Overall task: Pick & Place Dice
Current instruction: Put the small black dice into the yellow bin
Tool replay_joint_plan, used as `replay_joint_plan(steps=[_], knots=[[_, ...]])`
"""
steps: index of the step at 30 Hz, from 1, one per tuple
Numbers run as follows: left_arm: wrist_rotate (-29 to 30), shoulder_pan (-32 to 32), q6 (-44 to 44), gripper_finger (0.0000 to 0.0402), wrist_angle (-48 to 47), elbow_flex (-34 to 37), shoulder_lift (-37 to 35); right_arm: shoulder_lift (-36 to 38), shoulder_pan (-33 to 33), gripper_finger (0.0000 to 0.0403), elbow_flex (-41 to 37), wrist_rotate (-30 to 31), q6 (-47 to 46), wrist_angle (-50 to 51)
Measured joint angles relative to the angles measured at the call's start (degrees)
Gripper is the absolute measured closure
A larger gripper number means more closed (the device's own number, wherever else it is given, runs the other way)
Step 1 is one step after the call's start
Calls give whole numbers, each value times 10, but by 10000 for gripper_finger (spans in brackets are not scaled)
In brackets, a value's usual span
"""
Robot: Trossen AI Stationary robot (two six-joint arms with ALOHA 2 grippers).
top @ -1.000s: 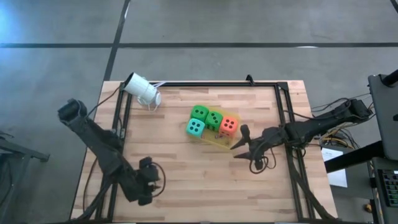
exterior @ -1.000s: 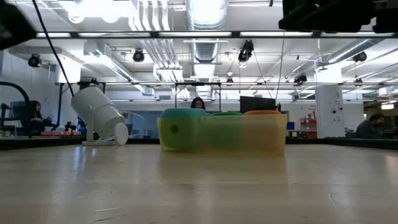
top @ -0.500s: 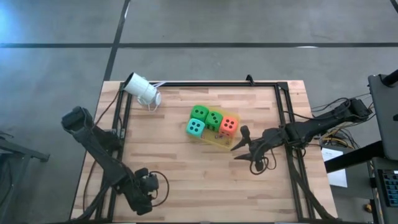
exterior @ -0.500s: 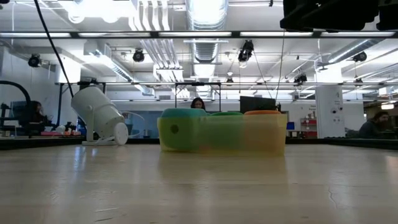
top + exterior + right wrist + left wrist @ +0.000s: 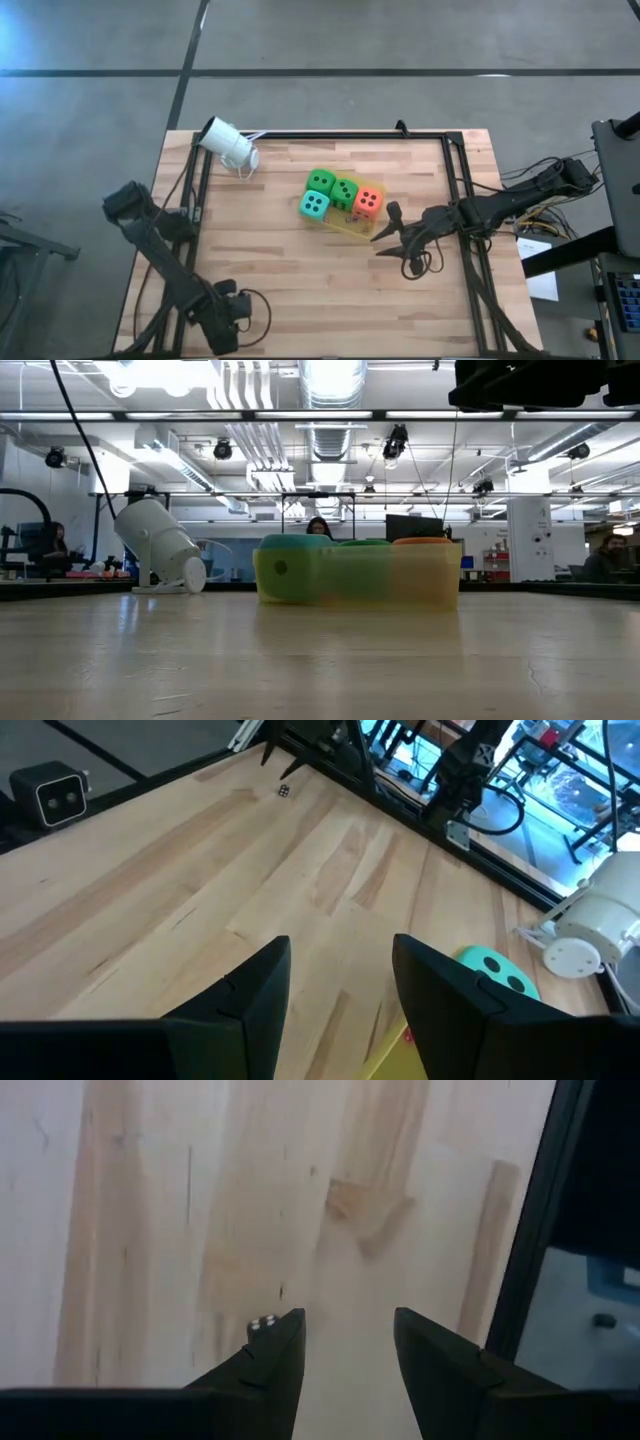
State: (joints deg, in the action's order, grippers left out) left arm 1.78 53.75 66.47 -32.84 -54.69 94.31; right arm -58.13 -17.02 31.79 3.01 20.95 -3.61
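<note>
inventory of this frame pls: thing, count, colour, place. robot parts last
large dice: four, two green, one teal, one orange-red, clustered mid-table in the tray
tray: one, translucent yellow, table centre
camera: one, white, far left corner of table
table: one, light wood, black frame rails
people: a few, seated beyond the table in the low view
left gripper: dark, open, empty, near left edge
right gripper: dark, open, empty, right of the tray

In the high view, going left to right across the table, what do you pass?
Left gripper → white camera → teal die → orange-red die → right gripper.
</note>
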Motion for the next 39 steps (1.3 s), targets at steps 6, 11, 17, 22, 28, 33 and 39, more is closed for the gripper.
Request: replay_joint_plan(steps=[6, 11, 17, 22, 28, 33, 39], knots=[[9, 13, 0, 240, -40, -23, 18, 0, 0, 229, 0, 0, 0, -5], [11, 13, 1, 240, -61, -23, 25, 0, 0, 229, 0, 0, 1, -19], [12, 13, 11, 240, -88, -22, 27, 0, 0, 229, 0, 0, 0, -18], [12, 13, 11, 240, -87, -23, 33, 0, 0, 230, 0, 0, 0, -18], [12, 13, 11, 240, -66, -20, 53, 0, 0, 229, 0, 0, 0, -18], [12, 13, 14, 240, -66, -19, 71, 0, 0, 229, 0, 0, 0, -18], [16, 13, 30, 240, -64, -20, 72, 0, 0, 229, 0, 0, 0, -17]])
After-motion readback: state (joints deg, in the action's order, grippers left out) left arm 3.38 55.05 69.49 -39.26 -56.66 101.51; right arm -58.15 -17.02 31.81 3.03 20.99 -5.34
